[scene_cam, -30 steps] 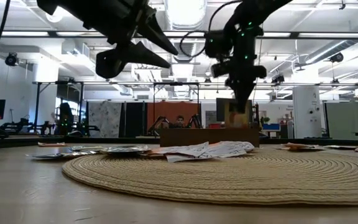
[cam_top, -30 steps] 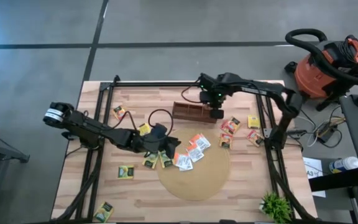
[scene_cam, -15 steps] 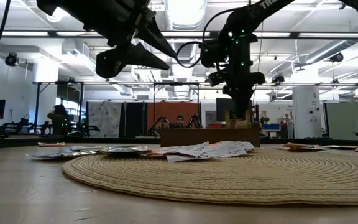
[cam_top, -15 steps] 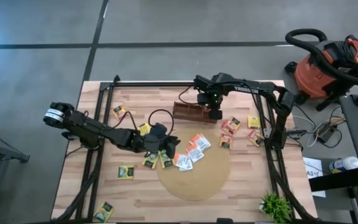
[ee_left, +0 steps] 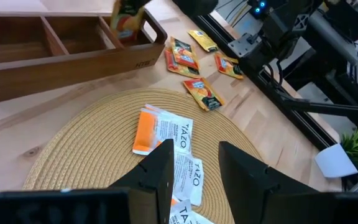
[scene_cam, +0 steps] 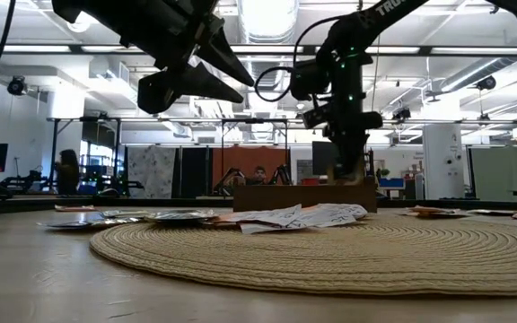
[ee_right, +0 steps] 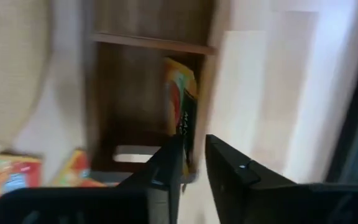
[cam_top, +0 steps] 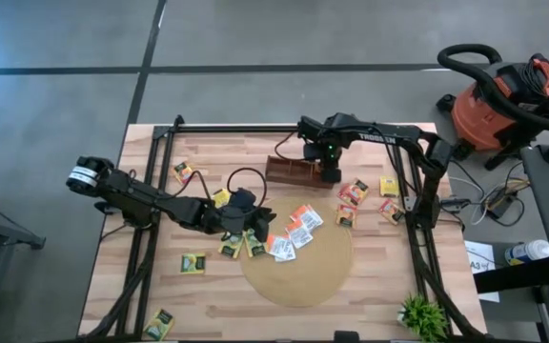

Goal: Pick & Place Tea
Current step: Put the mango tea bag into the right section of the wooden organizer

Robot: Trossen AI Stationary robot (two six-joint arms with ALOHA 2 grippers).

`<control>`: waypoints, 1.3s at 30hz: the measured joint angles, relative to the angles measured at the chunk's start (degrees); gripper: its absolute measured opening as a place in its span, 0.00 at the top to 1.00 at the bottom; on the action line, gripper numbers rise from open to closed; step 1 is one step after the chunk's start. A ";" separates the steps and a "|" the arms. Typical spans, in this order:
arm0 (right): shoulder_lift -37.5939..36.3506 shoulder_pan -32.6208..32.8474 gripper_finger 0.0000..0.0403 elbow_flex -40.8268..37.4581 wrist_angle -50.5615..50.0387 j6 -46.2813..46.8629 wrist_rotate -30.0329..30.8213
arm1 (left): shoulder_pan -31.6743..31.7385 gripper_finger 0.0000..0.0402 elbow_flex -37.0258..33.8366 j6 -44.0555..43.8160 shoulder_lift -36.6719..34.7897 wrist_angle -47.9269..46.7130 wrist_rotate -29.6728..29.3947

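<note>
My right gripper (cam_top: 330, 173) points down over the right end of the long wooden box (cam_top: 298, 171) and is opening to let go of an orange tea sachet (ee_right: 180, 118). The sachet also shows in the left wrist view (ee_left: 126, 18). My left gripper (cam_top: 260, 221) hovers open above the left edge of the round woven mat (cam_top: 298, 272). White and orange sachets (ee_left: 173, 143) lie flat on the mat below it. More orange sachets (cam_top: 354, 195) lie right of the box. Yellow-green sachets (cam_top: 227, 246) lie left of the mat. My right gripper releases the orange sachet from between the two fingers, from above, pointing down. The sachet stands on edge, and its lower part (ee_left: 124, 28) is inside the box's rightmost compartment. Whether it touches the box floor cannot be seen.
The box has several compartments with thin dividers (ee_left: 51, 40). Dark frame rails (cam_top: 413, 191) run along both table sides. A small plant (cam_top: 422, 314) sits at the near right corner. Stray sachets lie at the near left (cam_top: 160, 324) and by the right rail (cam_top: 389, 186).
My right gripper has moved down over the box's right end and slightly toward the table's left. The orange sachet, which hung clear above the box rim, now sits partly inside the end compartment. My left gripper has kept still.
</note>
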 joint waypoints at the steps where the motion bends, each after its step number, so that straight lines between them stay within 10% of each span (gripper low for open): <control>1: -0.06 -0.10 0.79 0.00 0.33 -0.02 1.40 | 0.00 0.70 0.00 -0.10 0.00 0.00 -0.01; 17: -11.43 -0.97 0.67 -2.75 -6.62 13.20 -0.96 | 0.00 0.70 0.00 -0.32 0.02 0.04 -0.31; 39: -47.74 16.24 0.69 -50.76 19.00 70.74 -14.41 | 0.00 0.70 -0.28 12.14 0.07 0.00 0.82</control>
